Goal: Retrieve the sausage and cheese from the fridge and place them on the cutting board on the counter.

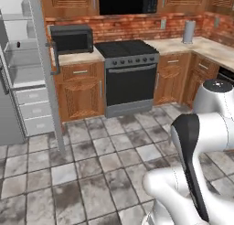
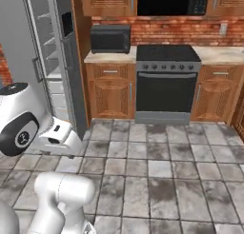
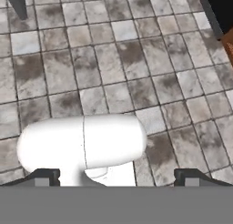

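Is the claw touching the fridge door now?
Apart. The hand view shows the open claw over floor tiles, with the fridge door far off at the picture's top corner.

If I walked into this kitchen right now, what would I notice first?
Probably the fridge on the left, standing with its door swung wide open so you see its white shelves and drawers. Next, the black stove in the middle of the brown wooden cabinets, with a dark microwave sitting on the counter between the fridge and the stove. The robot's gripper hangs open above the grey tiled floor.
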Motion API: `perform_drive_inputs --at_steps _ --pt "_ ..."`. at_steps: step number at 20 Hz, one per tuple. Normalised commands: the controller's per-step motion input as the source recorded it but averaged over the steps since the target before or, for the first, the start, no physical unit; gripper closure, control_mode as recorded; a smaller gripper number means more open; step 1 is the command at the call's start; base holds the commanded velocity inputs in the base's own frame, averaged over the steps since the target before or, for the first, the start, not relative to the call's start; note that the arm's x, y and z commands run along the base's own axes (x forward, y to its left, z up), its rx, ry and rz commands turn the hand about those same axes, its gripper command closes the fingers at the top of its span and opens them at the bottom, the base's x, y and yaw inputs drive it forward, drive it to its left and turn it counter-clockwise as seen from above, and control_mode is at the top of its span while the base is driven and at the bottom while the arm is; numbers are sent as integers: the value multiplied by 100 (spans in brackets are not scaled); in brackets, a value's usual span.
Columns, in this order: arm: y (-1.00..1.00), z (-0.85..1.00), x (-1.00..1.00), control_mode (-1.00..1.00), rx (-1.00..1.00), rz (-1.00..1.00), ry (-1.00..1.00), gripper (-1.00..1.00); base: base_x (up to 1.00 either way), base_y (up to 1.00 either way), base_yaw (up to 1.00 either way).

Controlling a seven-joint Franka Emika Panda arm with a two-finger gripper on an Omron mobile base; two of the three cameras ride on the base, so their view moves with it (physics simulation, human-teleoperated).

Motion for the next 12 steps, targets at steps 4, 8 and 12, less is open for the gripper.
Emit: perform_drive_inputs --at_steps 4,8,12 --pt "0 0 0 100 0 0 0 -100 -57 82 61" --pt "0 0 0 100 0 0 0 -100 52 57 24" --pt "0 0 0 100 0 0 0 -100 99 38 12"
